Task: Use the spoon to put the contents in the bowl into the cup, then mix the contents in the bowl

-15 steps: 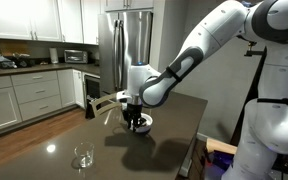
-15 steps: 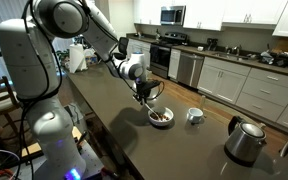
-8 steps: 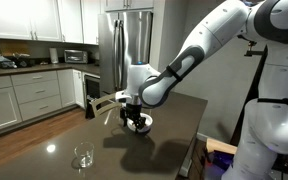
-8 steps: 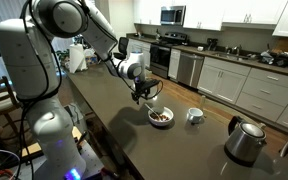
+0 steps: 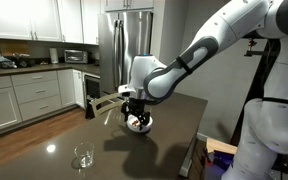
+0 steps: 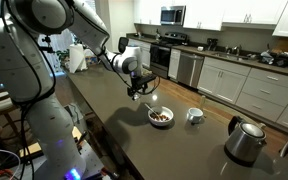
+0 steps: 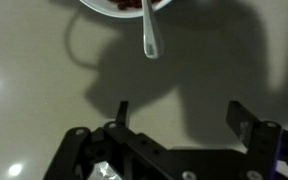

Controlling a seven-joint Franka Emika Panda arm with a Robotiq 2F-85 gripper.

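Claw now higher, wide open and empty; pale slender spoon across white bowl rim.

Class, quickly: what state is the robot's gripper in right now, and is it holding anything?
Gripper: open, holding nothing; the spoon is clear of its fingers, its far end in the bowl.

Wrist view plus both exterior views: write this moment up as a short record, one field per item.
tool: open, empty, raised above the countertop beside the bowl
spoon: silver, one end in the bowl, the other jutting past the rim, free of the tool
bowl: white, on the countertop
contents: brown-red chunks, in the bowl
cup: white, upright, beside the bowl, apart
glass: clear, upright, apart from the rest
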